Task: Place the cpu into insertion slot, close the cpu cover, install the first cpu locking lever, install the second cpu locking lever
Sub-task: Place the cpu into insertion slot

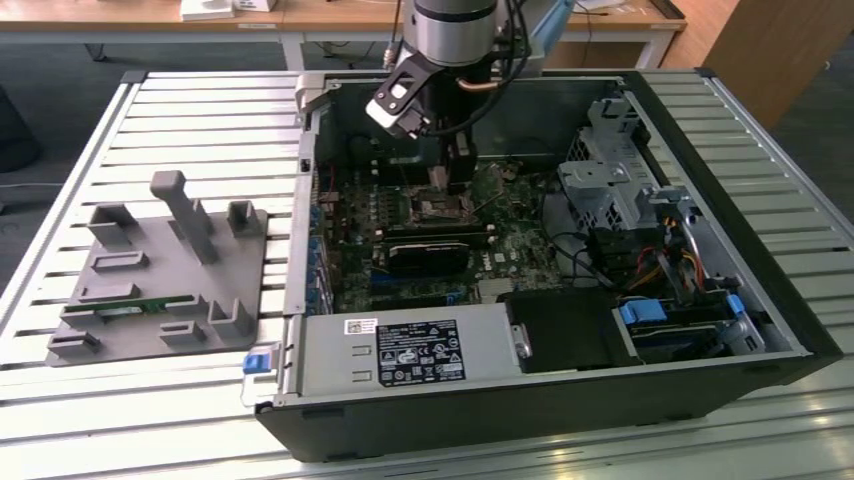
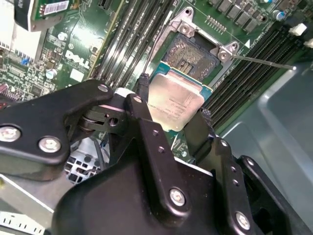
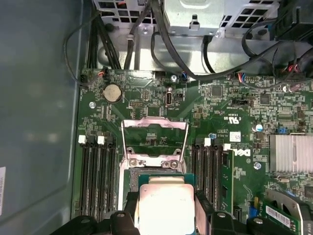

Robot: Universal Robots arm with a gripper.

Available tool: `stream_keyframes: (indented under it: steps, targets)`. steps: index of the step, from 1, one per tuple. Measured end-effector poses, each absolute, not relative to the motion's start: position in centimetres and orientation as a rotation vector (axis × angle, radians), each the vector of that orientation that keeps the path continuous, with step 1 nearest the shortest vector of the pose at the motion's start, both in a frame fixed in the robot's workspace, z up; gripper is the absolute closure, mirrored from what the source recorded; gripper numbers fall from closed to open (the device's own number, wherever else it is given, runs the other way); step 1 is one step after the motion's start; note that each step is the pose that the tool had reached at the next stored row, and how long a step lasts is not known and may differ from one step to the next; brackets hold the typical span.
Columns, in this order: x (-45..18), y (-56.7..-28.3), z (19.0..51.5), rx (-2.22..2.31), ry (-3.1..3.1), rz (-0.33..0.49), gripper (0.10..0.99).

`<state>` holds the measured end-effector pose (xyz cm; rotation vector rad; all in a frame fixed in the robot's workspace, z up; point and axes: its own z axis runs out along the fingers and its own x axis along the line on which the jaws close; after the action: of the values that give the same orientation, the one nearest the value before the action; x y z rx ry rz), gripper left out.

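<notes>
My gripper (image 2: pixel 174 108) is shut on the cpu (image 2: pixel 176 100), a silvery-beige square chip with a green edge, its black fingers (image 2: pixel 143 90) pinching two opposite sides. The chip hangs just above and partly over the insertion slot (image 2: pixel 191 51), a dark socket with metal corners on the green board. In the first wrist view the cpu (image 3: pixel 166 205) sits below the cpu cover (image 3: pixel 154 122), which is flipped open and lies back on the board. A thin locking lever (image 2: pixel 264 61) sticks out beside the socket. In the exterior view the gripper (image 1: pixel 454 170) is inside the computer case over the slot (image 1: pixel 438 208).
Memory slots (image 3: pixel 95 171) flank the socket on both sides. A black card (image 1: pixel 427 250) lies across the board just in front of the socket. Cables and a drive cage (image 1: pixel 607 190) fill the exterior view's right; the power supply (image 1: pixel 400 352) sits at the front. A grey fixture (image 1: pixel 160 270) stands outside the case.
</notes>
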<state>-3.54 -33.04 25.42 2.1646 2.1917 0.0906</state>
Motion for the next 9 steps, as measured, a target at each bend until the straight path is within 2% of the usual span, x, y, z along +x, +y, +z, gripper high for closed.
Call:
stream_keyframes:
  steps: [9]
  targets:
    - [-4.09, -33.03, 24.53, 2.174, 2.182, 0.09, 0.549]
